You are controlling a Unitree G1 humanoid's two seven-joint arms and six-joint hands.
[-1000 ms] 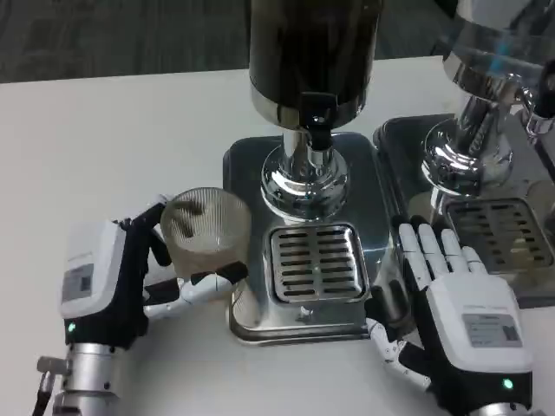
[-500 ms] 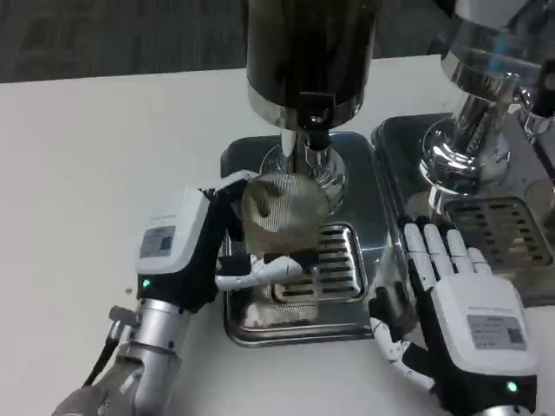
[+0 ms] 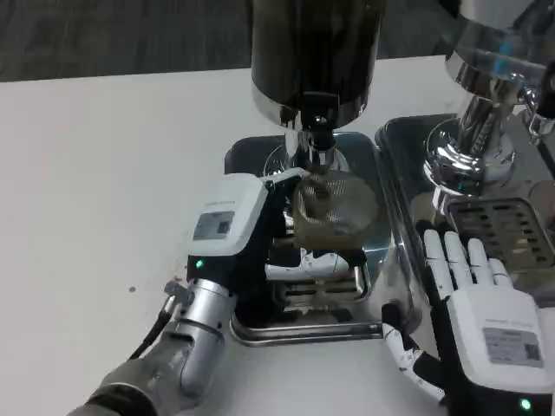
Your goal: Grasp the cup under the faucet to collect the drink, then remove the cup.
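One cup (image 3: 334,208) gripped by the left hand (image 3: 260,238) under one faucet (image 3: 318,130); right hand (image 3: 473,299) spread, holding nothing.

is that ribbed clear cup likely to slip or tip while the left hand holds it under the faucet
The cup looks like thin clear plastic, so probably light and easy to squash. Its ribbed wall should help the left hand keep hold. It appears tilted under the faucet, so it might spill once it fills.

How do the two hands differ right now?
The left hand holds the cup over the drip tray, below the faucet; the right hand holds nothing. Left fingers wrap the cup; right fingers lie straight and apart, beside the tray. Both have white backs.
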